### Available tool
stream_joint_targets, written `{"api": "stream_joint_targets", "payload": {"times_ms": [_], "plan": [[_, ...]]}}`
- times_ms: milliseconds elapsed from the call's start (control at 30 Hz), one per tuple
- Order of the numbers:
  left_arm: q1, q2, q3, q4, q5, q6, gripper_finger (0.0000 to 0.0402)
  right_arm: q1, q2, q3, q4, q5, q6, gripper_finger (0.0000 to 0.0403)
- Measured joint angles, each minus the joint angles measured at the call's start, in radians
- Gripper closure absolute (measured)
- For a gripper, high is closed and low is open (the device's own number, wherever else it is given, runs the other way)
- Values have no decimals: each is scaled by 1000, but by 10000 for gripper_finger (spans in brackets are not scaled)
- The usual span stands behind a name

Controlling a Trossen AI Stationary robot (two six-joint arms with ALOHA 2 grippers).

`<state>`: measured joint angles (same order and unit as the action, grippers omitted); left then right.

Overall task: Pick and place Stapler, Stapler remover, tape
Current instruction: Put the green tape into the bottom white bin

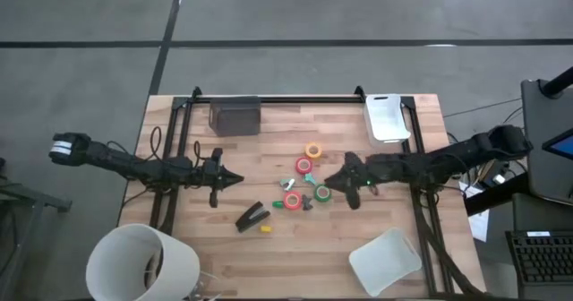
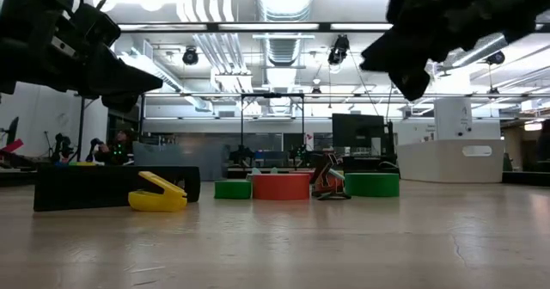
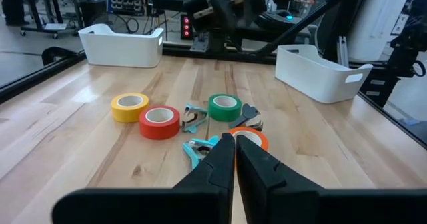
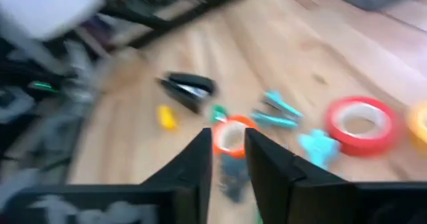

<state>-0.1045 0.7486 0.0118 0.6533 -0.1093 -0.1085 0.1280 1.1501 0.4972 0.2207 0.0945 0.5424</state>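
Stapler (image 1: 253, 217) is lying flat on the wooden table (image 1: 206, 247), off to the left-front of the pile, with a small yellow piece (image 1: 265, 228) right beside it. Nothing has hold of it. The tape rolls sit in a loose cluster mid-table: yellow roll (image 1: 312, 150), red roll (image 1: 304, 166), orange roll (image 1: 292, 201), green roll (image 1: 321, 193), with the little teal and dark staple removers (image 3: 194, 117) jammed in between them.

Right gripper (image 1: 324, 183) hangs above the cluster, fingers open a bit with nothing between them, pointed roughly at the orange roll. Left gripper (image 1: 235, 179) hovers off to the left, fingers pinched almost together and empty.

Honestly the mess is the risk here. Everything in that pile is touching or just beside something else, so if the right gripper drops in for a roll I'd bet a finger lands on a remover or nudges the green roll sideways. Rolls also roll if they get tipped. And both arms are aimed at the same patch, so a bump between them looks possible if the left one moves in too. White bins (image 1: 385, 259) wait near the edges.
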Motion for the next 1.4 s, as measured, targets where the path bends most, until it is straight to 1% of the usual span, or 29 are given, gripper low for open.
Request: {"api": "stream_joint_targets", "payload": {"times_ms": [133,200,367,467,633,900,1033,1267,1400], "plan": [[0,0,0,-2,0,0,380,1,76,110,-257,145,35,272],[0,0,0,-2,0,0,381,0,123,147,-328,180,62,256],[0,0,0,-3,0,0,383,2,231,214,-405,111,96,230],[0,0,0,-3,0,0,381,1,287,247,-435,111,97,226],[0,0,0,-7,0,0,382,1,365,279,-486,115,101,230],[0,0,0,-10,0,0,380,-2,441,283,-486,123,110,244],[0,0,0,-11,0,0,382,-1,461,283,-491,172,100,252],[0,0,0,-11,0,0,381,-1,489,283,-491,167,98,268],[0,0,0,-12,0,0,381,3,495,283,-492,164,90,287]]}}
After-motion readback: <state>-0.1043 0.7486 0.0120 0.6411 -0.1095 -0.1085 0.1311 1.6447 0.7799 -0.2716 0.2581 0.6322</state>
